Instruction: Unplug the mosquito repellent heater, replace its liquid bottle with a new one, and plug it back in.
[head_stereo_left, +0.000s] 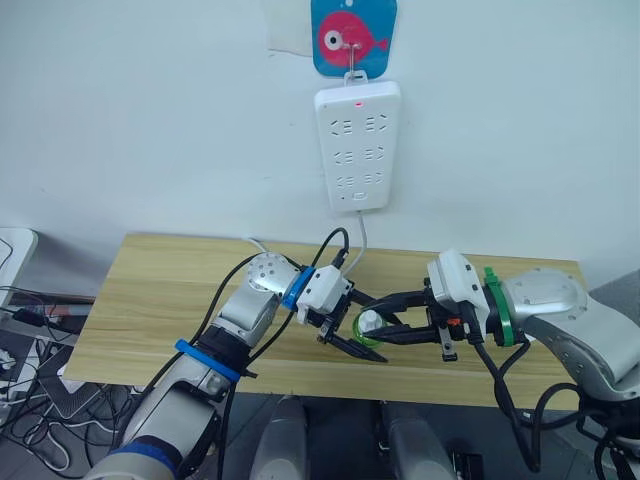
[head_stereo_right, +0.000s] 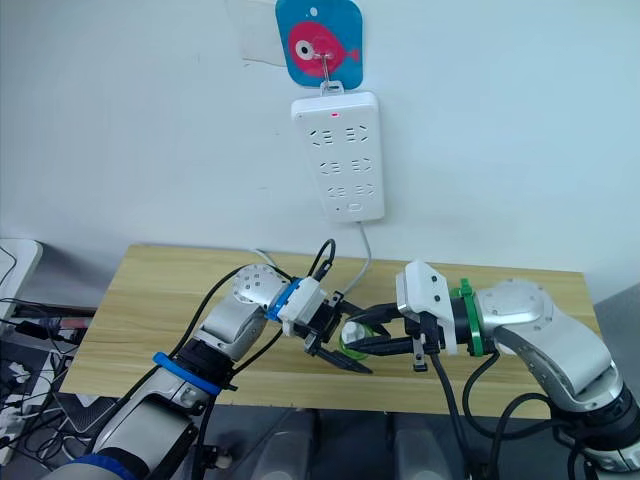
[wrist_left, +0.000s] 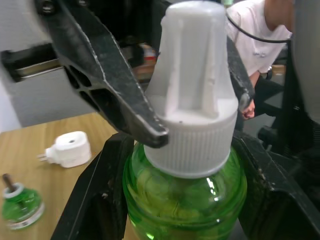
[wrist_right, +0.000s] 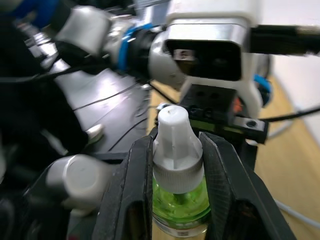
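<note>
Now gripping green liquid bottle with white cap (wrist_right: 177, 170): right gripper (wrist_right: 175, 165) clamping the cap. Left gripper (wrist_left: 180, 200) clamping the green body.

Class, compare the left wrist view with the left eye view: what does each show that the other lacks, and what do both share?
Only the left wrist view: the small white rounded plastic heater lying on the wooden table, and a capless green bottle with a wick.
Only the left eye view: the long white power strip hanging on the wall.
Both: the white-capped green liquid bottle, held between the left gripper and right gripper.
</note>
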